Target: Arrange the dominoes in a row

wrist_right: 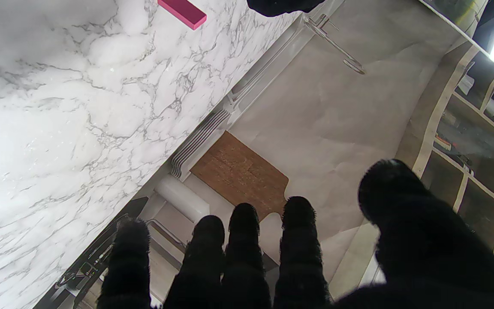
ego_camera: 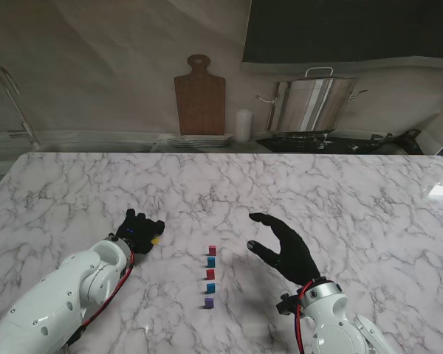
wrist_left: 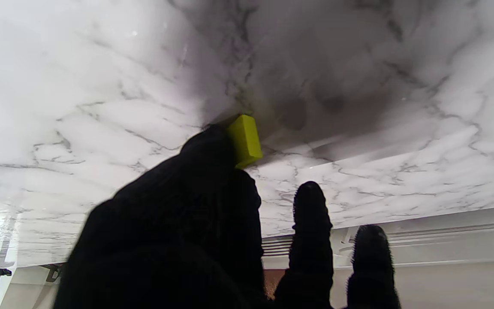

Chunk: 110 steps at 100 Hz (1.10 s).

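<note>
Five dominoes (ego_camera: 210, 277), row running near-to-far.

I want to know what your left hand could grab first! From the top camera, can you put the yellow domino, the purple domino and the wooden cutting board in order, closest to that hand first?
1. Yellow domino: at the fingertips of the left hand.
2. Purple domino: to the hand's right, nearest-to-me end of the row.
3. Wooden cutting board: far off, leaning on the back wall.

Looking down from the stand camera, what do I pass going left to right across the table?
Left hand part shut at the yellow domino → the row of dominoes running away from me → the open right hand.
</note>
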Each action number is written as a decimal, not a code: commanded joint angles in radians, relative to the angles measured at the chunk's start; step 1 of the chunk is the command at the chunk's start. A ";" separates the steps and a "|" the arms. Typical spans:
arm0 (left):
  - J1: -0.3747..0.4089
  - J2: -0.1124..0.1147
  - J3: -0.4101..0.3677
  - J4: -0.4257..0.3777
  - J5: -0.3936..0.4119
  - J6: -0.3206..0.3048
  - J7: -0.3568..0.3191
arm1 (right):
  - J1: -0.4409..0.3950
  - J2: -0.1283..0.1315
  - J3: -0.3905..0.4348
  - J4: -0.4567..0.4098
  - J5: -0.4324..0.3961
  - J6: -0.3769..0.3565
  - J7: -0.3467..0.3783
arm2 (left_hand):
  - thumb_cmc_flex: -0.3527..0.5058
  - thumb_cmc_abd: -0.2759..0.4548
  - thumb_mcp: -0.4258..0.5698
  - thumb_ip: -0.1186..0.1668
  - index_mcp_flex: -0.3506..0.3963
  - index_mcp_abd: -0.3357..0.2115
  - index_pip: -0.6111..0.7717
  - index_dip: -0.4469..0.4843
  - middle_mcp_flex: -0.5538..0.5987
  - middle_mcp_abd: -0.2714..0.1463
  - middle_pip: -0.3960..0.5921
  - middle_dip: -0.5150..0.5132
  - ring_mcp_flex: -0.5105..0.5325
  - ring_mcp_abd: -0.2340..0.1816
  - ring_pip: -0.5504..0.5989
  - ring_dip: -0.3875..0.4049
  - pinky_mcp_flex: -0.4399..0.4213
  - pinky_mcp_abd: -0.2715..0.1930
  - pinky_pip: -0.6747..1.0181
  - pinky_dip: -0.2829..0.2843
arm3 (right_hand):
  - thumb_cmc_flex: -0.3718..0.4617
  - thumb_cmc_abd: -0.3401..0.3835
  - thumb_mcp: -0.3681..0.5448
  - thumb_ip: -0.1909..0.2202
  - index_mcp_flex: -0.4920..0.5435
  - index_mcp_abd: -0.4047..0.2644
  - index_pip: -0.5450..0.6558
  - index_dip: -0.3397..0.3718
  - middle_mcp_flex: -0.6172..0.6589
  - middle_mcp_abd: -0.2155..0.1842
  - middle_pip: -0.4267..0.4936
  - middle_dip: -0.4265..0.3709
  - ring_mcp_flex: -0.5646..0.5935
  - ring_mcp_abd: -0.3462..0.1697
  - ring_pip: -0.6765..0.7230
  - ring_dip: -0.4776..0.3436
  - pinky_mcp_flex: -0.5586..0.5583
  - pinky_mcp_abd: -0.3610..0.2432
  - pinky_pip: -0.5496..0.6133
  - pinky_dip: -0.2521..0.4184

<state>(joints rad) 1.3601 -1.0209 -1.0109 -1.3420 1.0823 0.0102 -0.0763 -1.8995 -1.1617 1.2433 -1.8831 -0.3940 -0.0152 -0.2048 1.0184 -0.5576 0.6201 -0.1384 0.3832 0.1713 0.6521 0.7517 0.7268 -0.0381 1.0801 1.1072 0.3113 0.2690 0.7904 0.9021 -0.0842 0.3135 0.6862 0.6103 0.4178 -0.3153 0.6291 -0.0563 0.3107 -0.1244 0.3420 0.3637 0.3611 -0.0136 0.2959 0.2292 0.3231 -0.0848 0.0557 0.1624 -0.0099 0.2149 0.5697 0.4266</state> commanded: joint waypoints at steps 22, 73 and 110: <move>0.009 -0.001 0.002 0.008 -0.004 -0.001 -0.017 | -0.004 0.000 -0.002 -0.001 -0.002 0.005 0.001 | 0.074 -0.019 -0.022 0.005 0.074 -0.015 0.115 0.042 0.031 -0.077 -0.019 -0.043 0.015 0.002 0.013 0.015 -0.010 0.033 0.031 -0.023 | 0.031 0.010 0.019 0.021 -0.022 -0.009 0.011 0.013 -0.007 -0.004 0.015 0.007 0.026 -0.006 0.008 0.004 -0.003 -0.006 0.006 0.014; 0.018 -0.001 -0.013 -0.011 -0.011 0.001 -0.035 | -0.004 -0.001 -0.001 -0.001 -0.002 0.004 -0.001 | -0.085 0.079 -0.117 0.040 0.060 -0.035 0.015 -0.044 -0.123 0.041 -0.212 -0.002 -0.106 0.032 -0.066 -0.005 -0.022 0.024 -0.106 -0.021 | 0.030 0.010 0.018 0.021 -0.020 -0.008 0.011 0.013 -0.007 -0.003 0.015 0.007 0.026 -0.006 0.008 0.004 -0.004 -0.005 0.006 0.014; 0.026 -0.002 -0.024 -0.028 -0.007 0.017 -0.048 | -0.003 -0.001 -0.001 0.001 0.000 0.005 -0.002 | -0.145 0.115 -0.092 0.045 0.075 -0.023 -0.005 -0.070 -0.176 0.059 -0.224 -0.020 -0.126 0.040 -0.078 -0.015 -0.023 0.023 -0.163 0.032 | 0.030 0.010 0.017 0.021 -0.020 -0.008 0.011 0.013 -0.008 -0.003 0.014 0.007 0.026 -0.006 0.007 0.004 -0.003 -0.006 0.006 0.014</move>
<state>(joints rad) 1.3832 -1.0214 -1.0372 -1.3673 1.0724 0.0205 -0.1056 -1.8991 -1.1620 1.2431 -1.8827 -0.3940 -0.0154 -0.2064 0.8904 -0.4660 0.5177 -0.1131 0.4326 0.1311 0.6604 0.6930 0.5782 0.0193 0.8582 1.0949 0.2081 0.2814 0.7170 0.8914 -0.0858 0.3207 0.5445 0.6147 0.4178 -0.3153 0.6291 -0.0563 0.3107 -0.1245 0.3420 0.3637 0.3611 -0.0136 0.2959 0.2292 0.3231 -0.0848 0.0557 0.1624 -0.0099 0.2149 0.5697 0.4267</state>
